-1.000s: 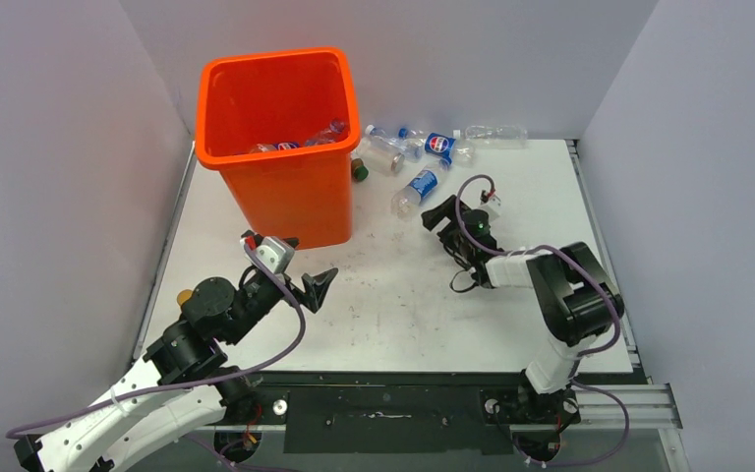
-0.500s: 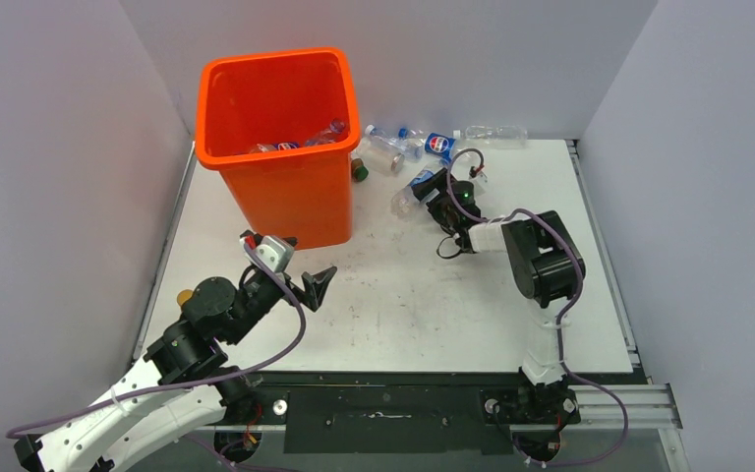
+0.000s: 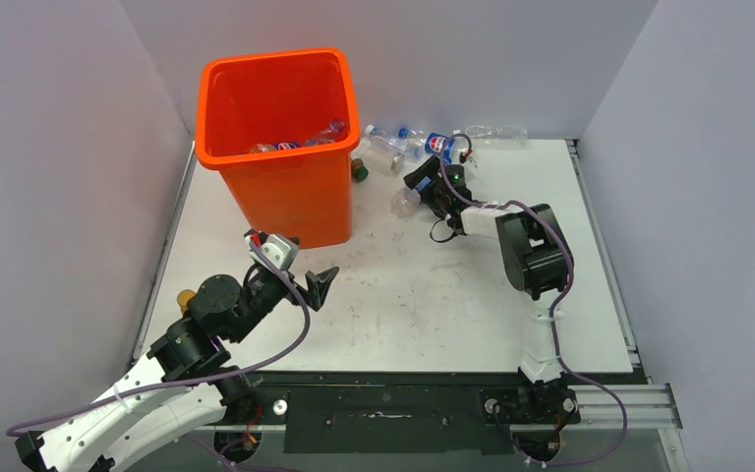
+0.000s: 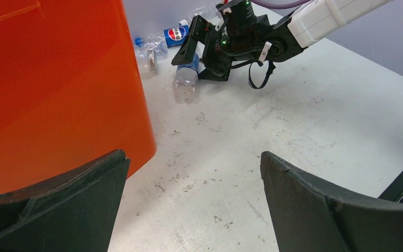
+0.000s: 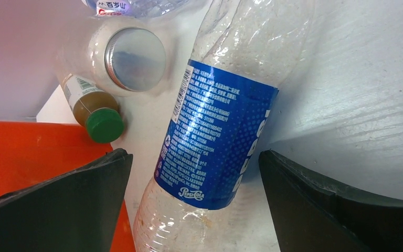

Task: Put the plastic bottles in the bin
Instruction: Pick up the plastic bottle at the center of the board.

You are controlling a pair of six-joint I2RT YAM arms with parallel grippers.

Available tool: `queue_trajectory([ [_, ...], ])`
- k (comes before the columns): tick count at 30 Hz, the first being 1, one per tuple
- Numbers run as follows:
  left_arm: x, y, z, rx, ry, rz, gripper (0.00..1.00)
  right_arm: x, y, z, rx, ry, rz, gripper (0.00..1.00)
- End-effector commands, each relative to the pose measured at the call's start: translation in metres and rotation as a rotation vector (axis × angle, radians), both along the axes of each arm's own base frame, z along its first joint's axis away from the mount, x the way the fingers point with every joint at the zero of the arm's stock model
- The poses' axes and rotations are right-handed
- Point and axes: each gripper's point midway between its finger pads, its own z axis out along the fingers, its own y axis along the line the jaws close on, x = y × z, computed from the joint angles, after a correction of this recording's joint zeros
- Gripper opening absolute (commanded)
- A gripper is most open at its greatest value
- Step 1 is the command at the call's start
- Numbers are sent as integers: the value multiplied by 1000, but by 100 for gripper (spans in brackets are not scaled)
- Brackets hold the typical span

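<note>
- top external view: the orange bin (image 3: 290, 202) is seen upright at the far left of the white table (image 3: 423, 315), with a few plastic bottles (image 3: 300, 141) lying at its bottom.
- more bottles are scattered on the table right of the bin: a green-capped bottle (image 3: 359, 170) beside the bin wall, a silver-capped clear bottle (image 3: 383, 154), a pepsi-labelled bottle (image 3: 439, 146) and a clear bottle (image 3: 496, 135) by the back wall.
- the right gripper (image 3: 421, 183) is stretched far forward and set low over a blue-labelled bottle (image 3: 405, 203), whose clear end shows past the fingers.
- the left gripper (image 3: 290, 267) is held near the front of the bin, its fingers spread and nothing carried.
- left wrist view: the left gripper (image 4: 194, 210) is shown wide open above bare table (image 4: 294, 121), with the bin wall (image 4: 57, 79) filling the left side.
- further off, the right gripper (image 4: 199, 50) is seen straddling the blue-labelled bottle (image 4: 186, 84), which lies flat on the table.
- right wrist view: the right gripper (image 5: 194, 205) is spread wide, and the blue-labelled bottle (image 5: 220, 147) lies between its fingers (image 5: 57, 205), unclamped; contact cannot be told.
- the silver-capped bottle (image 5: 136, 58) and the green-capped bottle (image 5: 102, 123) lie just beyond, and the bin (image 5: 31, 157) is seen at the left edge.
</note>
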Motion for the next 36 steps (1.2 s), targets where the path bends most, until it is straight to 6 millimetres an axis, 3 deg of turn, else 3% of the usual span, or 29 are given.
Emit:
queue_trajectory([
  [1,3,2,11,-24,-31,17,96,-25,-15,-59,-129,172,12,95],
  [10,1,5,14,-35,-40,19,96,-38,-17,-72,-159,209,43,61],
  [16,-1,6,18,-44,-48,15,96,-56,-24,-64,-131,183,50,41],
  [23,-7,9,25,-80,-77,-1,96,-105,-29,-10,-78,31,85,34],
  [26,-10,7,27,-64,-100,-28,96,-132,-30,24,-106,-79,123,34],
  [32,-17,2,30,-99,-129,-77,96,-212,-12,83,-277,-330,270,32],
  [36,-22,-7,30,-117,-132,-132,96,-266,-3,110,-336,-473,359,32],
])
